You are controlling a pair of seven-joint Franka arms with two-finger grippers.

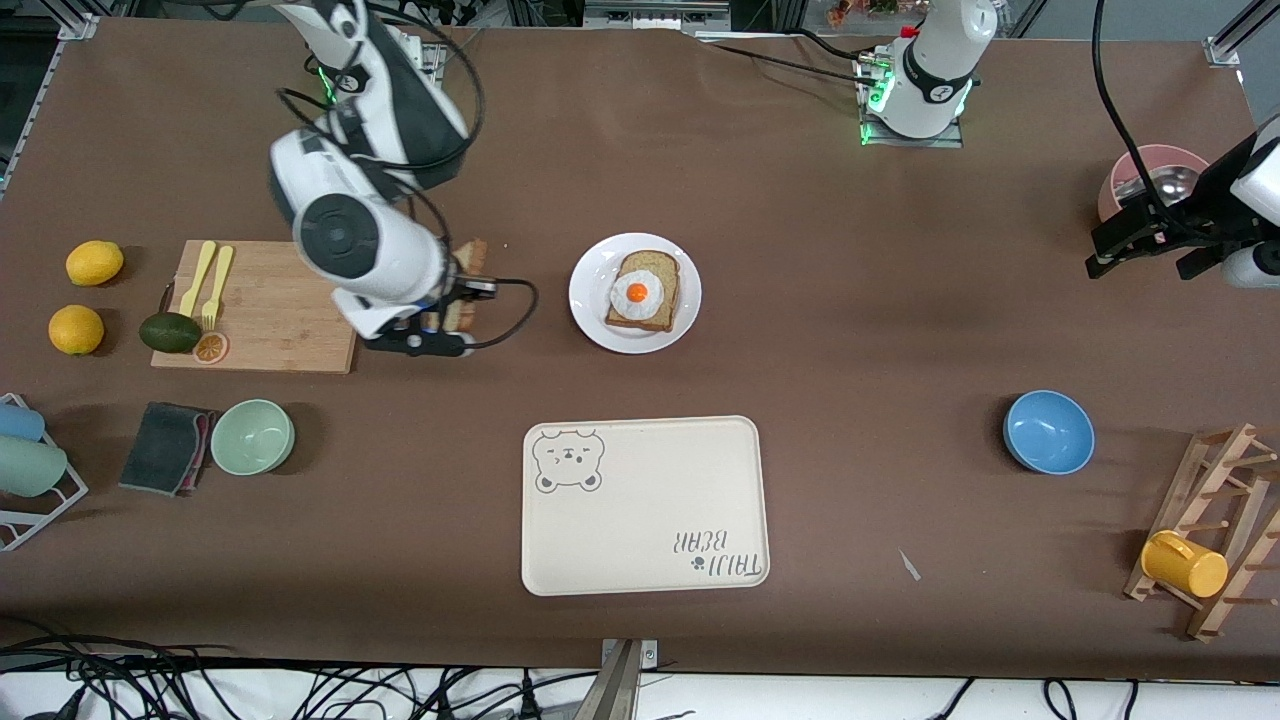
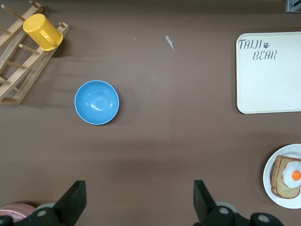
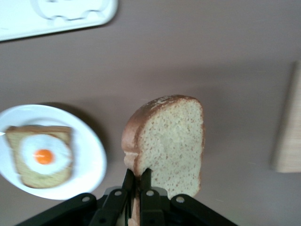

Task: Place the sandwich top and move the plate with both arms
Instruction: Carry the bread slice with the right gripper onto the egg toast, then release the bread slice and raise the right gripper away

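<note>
- Right wrist view: my right gripper [image 3: 134,188] is clamped on the sandwich top [image 3: 167,143], held on edge above the table, plate [image 3: 94,165] just beside it.
- Level the slice and centre it over the egg slice [image 3: 42,155] before release.
- Left gripper [image 2: 136,200] waits, jaws wide and empty, over bare table.
- Tray [image 1: 645,505], blue bowl [image 1: 1048,431]: empty.

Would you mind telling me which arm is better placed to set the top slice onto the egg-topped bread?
The right. Its gripper is already shut on the sandwich top, in the air beside the cutting board and close to the plate. The left gripper waits open and empty by the pink bowl.
</note>
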